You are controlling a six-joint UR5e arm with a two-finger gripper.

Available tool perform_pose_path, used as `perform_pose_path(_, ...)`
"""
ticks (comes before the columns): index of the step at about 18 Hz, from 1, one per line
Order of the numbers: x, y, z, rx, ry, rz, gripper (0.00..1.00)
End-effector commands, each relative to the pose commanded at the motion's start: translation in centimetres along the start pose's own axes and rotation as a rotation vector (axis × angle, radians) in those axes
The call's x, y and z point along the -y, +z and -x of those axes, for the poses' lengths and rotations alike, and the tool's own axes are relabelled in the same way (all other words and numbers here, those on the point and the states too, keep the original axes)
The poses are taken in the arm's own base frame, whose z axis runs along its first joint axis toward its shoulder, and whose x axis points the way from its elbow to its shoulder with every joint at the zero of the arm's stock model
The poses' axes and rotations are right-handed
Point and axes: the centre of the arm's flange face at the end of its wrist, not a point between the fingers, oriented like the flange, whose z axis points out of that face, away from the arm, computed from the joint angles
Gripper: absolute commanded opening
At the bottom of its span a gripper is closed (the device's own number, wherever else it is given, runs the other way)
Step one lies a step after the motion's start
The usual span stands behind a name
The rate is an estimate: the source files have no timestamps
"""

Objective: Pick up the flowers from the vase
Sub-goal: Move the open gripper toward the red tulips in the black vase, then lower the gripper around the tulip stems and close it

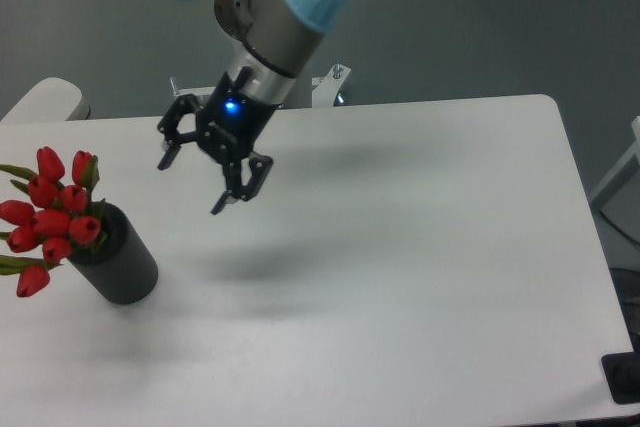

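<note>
Above the worktop (400, 247), right of the flowers (50, 217), the pincer (193, 185) hangs apart and empty; grabbing too low could tip the vase (120, 257).

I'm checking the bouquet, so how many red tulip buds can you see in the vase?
10 visible. The flowers sit in the vase at the table's left: two on top, six clustered mid-bunch, one far left, one lowest left. Others may be hidden behind.

White table (420, 277), dark cylindrical vase (122, 265) of red flowers (52, 215) upright near its left edge
</note>
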Motion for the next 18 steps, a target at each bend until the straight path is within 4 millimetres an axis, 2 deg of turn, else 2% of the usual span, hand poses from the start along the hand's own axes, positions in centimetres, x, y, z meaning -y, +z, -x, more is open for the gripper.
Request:
perform_pose_path(4, 0.5, 1.8, -0.8, -0.036, 0.011, -0.006, 1.00)
perform_pose_path(11, 1.5, 4.5, -0.6, -0.097, 0.038, -0.045, 1.00)
perform_pose_path(18, 2.5, 6.2, -1.0, -0.150, 0.050, -0.072, 1.00)
